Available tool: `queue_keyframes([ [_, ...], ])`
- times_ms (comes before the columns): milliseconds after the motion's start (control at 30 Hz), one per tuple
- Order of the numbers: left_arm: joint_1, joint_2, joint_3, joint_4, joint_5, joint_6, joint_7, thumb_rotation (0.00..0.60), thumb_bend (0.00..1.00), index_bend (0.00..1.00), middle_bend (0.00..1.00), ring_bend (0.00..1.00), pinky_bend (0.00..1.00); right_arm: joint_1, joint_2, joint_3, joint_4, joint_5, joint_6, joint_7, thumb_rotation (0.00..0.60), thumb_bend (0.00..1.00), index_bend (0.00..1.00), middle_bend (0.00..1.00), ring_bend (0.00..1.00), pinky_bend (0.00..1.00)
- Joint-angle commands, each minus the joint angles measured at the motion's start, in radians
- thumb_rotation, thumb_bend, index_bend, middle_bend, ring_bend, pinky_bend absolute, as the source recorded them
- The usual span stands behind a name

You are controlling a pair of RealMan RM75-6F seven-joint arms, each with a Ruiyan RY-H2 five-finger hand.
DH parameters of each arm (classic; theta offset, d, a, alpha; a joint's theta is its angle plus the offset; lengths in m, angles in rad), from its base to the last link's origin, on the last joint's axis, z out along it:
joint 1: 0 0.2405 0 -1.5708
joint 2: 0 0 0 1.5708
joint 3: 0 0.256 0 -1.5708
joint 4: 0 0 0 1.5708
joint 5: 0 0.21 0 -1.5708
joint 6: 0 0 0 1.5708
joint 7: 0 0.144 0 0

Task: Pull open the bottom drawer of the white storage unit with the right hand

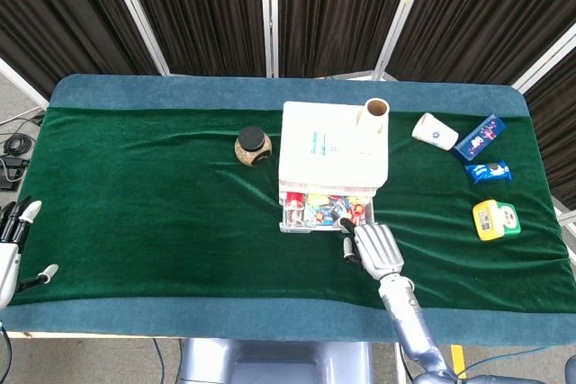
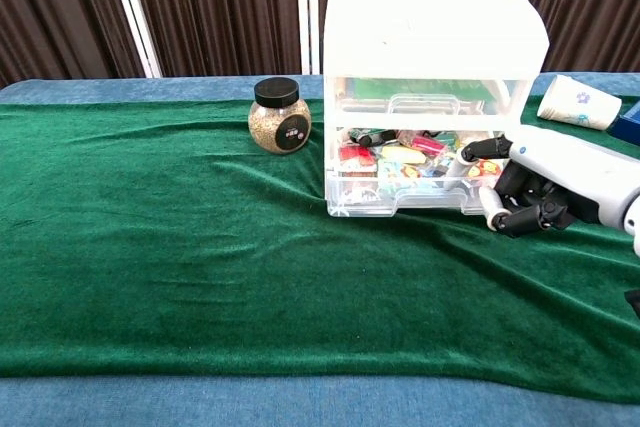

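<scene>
The white storage unit (image 1: pixel 331 146) (image 2: pixel 434 35) stands at mid-table. Its clear bottom drawer (image 1: pixel 322 213) (image 2: pixel 405 183) sticks out toward the front edge, showing several colourful small items inside. My right hand (image 1: pixel 374 247) (image 2: pixel 532 191) is at the drawer's front right corner, with its fingers over the rim and the thumb outside the front wall. Off the table's front left corner, my left hand (image 1: pixel 11 238) hangs with its fingers apart and holds nothing; only the head view shows it.
A black-lidded jar (image 1: pixel 253 146) (image 2: pixel 279 115) stands left of the unit. A cardboard tube (image 1: pixel 378 112) rises at the unit's back right. To the right lie a paper cup (image 1: pixel 435 130) (image 2: pixel 580 102), a blue box (image 1: pixel 480 137), a blue packet (image 1: pixel 489 171) and a yellow container (image 1: pixel 496 219).
</scene>
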Motion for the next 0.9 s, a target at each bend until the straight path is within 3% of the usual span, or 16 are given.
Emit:
queue_keyframes([
  [33,0.000,0.000,0.000,-0.001,0.000,0.000,0.000,0.600,0.08,0.00,0.00,0.00,0.00,-0.003,0.003,-0.004,-0.005,-0.005,0.003,-0.002,0.600,0.67,0.45,0.92,0.96,0.83],
  [667,0.000,0.003,0.001,-0.004,-0.002,-0.003,0.001,0.600,0.08,0.00,0.00,0.00,0.00,-0.026,0.028,-0.026,-0.043,-0.031,0.022,-0.016,0.600,0.67,0.47,0.92,0.97,0.83],
  [900,0.000,0.002,0.001,-0.003,-0.003,-0.003,0.002,0.600,0.08,0.00,0.00,0.00,0.00,-0.029,0.026,-0.024,-0.024,-0.078,0.036,0.005,0.600,0.65,0.26,0.91,0.96,0.83],
])
